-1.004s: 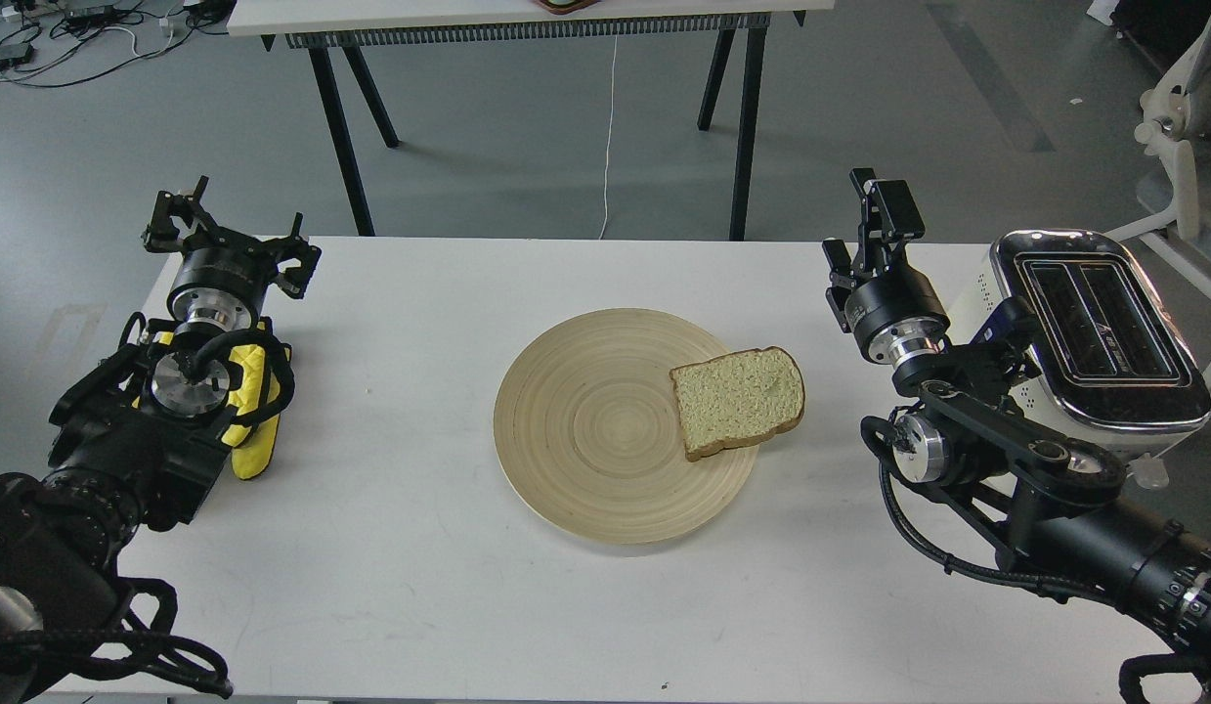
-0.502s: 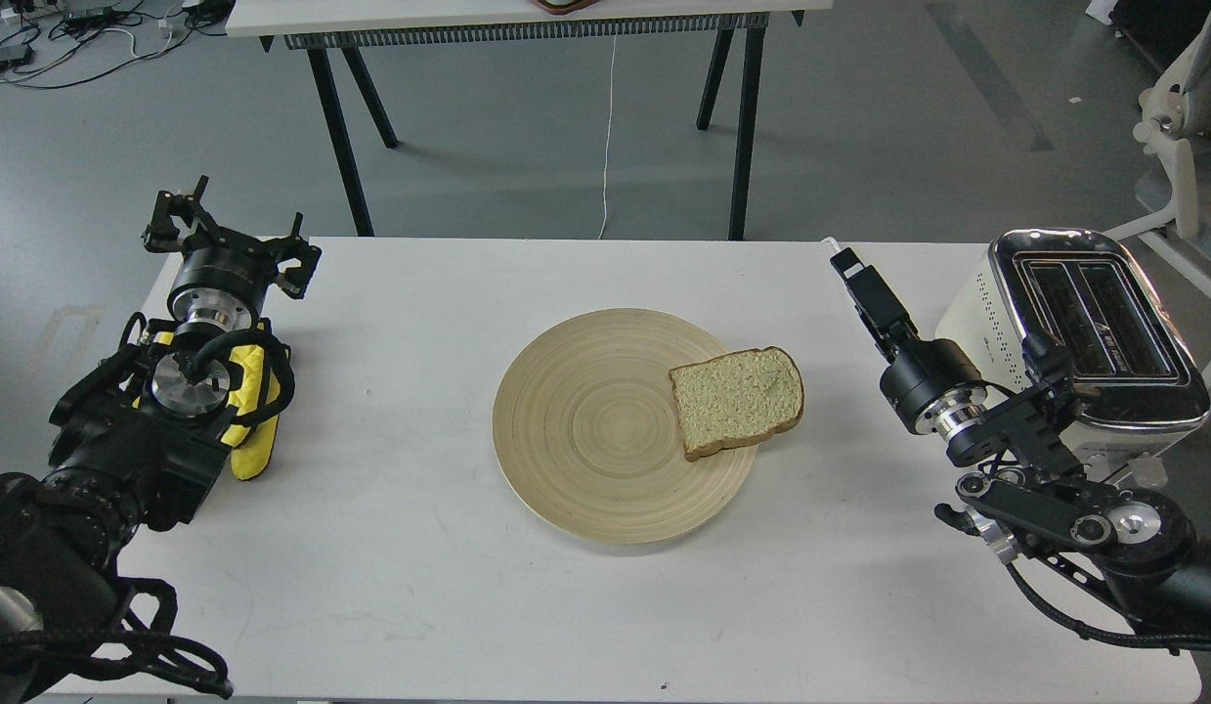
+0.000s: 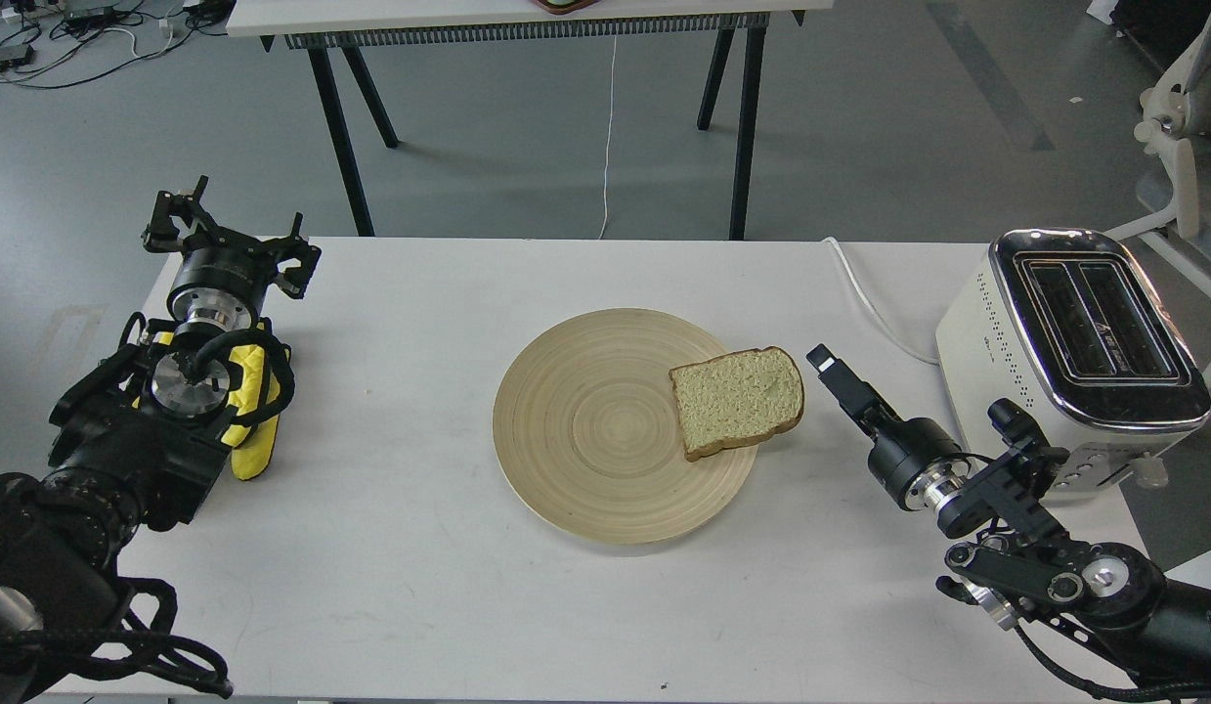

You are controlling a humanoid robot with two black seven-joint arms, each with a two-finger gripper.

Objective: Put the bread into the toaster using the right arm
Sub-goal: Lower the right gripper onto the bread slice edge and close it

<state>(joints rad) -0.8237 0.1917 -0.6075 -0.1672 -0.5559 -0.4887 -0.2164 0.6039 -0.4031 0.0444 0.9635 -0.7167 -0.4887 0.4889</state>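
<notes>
A slice of pale tan bread [image 3: 739, 398] lies on the right edge of a round wooden plate [image 3: 605, 430], partly overhanging it. The cream-white toaster [image 3: 1074, 357] with a chrome top and two dark empty slots stands at the table's right edge. My right gripper [image 3: 826, 362] is low over the table just right of the bread, pointing up-left toward it; it is seen edge-on, so its fingers cannot be told apart, and nothing shows in it. My left gripper [image 3: 219, 220] rests at the far left of the table, fingers spread and empty.
A yellow pad [image 3: 250, 411] lies under my left arm. The toaster's white cord [image 3: 879, 303] runs across the table behind my right gripper. Another table's black legs [image 3: 346, 127] stand beyond the far edge. A white chair [image 3: 1187, 147] is at the right.
My right arm has swung down and forward from beside the toaster; its gripper dropped from near the table's far edge to just right of the bread. The left arm and the bread have not moved.
</notes>
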